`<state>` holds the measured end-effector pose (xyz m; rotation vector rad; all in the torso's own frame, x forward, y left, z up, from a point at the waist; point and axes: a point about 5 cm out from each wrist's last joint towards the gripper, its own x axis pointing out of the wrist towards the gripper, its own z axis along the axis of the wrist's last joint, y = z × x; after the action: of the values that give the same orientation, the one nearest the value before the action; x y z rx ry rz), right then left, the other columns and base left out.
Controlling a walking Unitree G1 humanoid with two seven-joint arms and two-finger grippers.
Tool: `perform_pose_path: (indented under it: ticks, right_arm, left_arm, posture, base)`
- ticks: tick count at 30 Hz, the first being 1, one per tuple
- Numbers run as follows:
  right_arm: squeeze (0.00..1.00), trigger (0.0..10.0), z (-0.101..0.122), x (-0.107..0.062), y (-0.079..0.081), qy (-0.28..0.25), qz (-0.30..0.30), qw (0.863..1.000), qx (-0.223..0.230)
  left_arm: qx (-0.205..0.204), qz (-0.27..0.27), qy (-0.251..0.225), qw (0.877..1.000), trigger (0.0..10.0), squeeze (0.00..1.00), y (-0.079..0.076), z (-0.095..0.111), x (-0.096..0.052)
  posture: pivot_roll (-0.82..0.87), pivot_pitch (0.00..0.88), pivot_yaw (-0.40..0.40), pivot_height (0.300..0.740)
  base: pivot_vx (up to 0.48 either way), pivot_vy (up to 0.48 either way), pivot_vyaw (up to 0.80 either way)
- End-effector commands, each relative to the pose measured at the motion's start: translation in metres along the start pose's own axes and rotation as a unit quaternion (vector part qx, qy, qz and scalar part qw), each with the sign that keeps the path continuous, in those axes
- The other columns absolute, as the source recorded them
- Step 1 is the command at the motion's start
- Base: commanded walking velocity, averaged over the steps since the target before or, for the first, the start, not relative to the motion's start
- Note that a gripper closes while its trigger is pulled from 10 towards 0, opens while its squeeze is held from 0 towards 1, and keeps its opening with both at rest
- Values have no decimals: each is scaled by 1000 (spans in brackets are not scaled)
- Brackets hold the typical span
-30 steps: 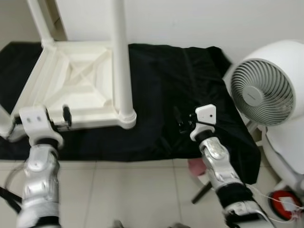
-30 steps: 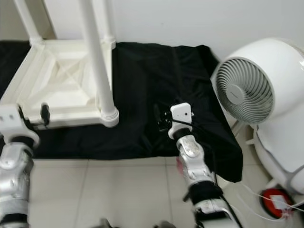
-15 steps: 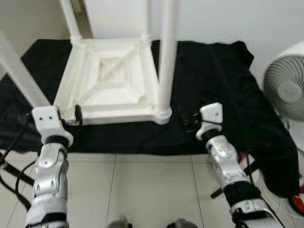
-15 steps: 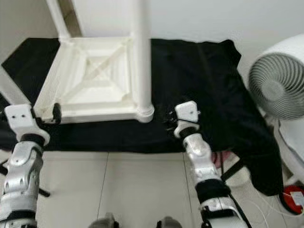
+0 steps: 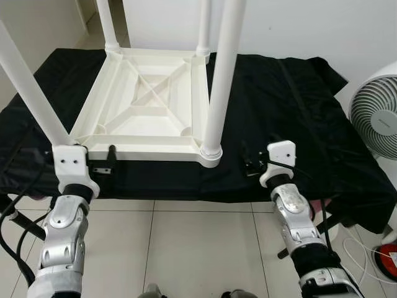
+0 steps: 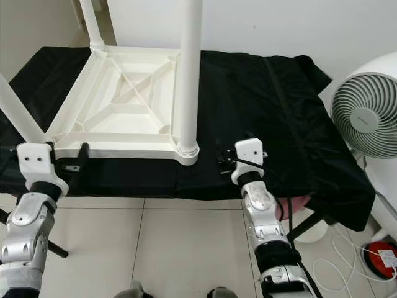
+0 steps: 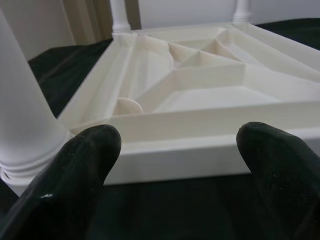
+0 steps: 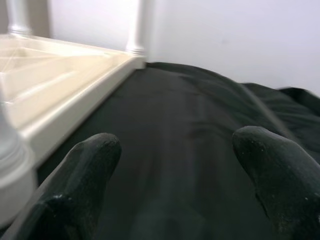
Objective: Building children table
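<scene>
A white plastic children's table (image 5: 149, 102) lies upside down on a black cloth (image 5: 279, 99), its legs pointing up. The near right leg (image 5: 220, 81) and the near left leg (image 5: 28, 87) stand at the front corners. My left gripper (image 5: 104, 166) is open, just in front of the table's front rim (image 7: 200, 145) near the left corner, with nothing between its fingers (image 7: 85, 165). My right gripper (image 5: 248, 164) is open too, low over the cloth (image 8: 170, 150) just right of the near right leg, apart from it.
A white round fan (image 5: 375, 118) stands at the right edge. Below the cloth's front edge is pale tiled floor (image 5: 192, 248). Cables and a red object (image 5: 384, 257) lie at the lower right. A white wall closes off the back.
The camera has swung, so the table sits more centred and the fan nearer the right edge. Both grippers still hover open at the table's front edge.
</scene>
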<state>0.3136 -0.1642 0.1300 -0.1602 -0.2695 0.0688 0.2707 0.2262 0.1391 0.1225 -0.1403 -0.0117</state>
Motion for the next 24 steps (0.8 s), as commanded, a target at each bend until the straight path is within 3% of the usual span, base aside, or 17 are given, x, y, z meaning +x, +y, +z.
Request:
perform_pose_path:
  ticks: [1,4,5,6,20,21,24]
  right_arm:
    - [0,10000,1,-6,-1,-6,-14,1000,-5]
    - [0,10000,1,-17,5,-10,-2,1000,5]
    - [733,10000,1,-20,7,-9,6,1000,7]
    - [1000,10000,0,-22,10,-7,12,1000,13]
    - [1000,10000,5,-31,15,-7,60,998,1]
    - [0,10000,7,-33,17,-7,72,997,2]
    - [0,10000,10,-33,20,-11,87,996,5]
  left_arm:
    - [-1,-14,-2,1000,10000,0,-5,-2,-8]
    - [-1,-24,0,1000,10000,0,-8,-6,-19]
    - [-1,-24,2,1000,10000,0,-9,-7,-22]
    - [-2,-26,4,1000,10000,0,-9,-7,-24]
    - [-24,-15,9,1000,10000,0,-3,-8,-37]
    - [-27,-14,9,999,10000,0,-4,-8,-39]
    - [-28,-14,7,999,10000,0,-6,-6,-37]
  posture:
    - [-26,115,-9,740]
    - [-26,115,-9,740]
    - [-24,116,-13,740]
    - [-22,114,-15,740]
    - [-19,115,-18,740]
    - [-19,115,-18,740]
    - [-18,114,-18,740]
  base:
    - [0,0,0]
    - [0,0,0]
    - [0,0,0]
    - [0,0,0]
    - [0,0,0]
    - [0,0,0]
    - [0,0,0]
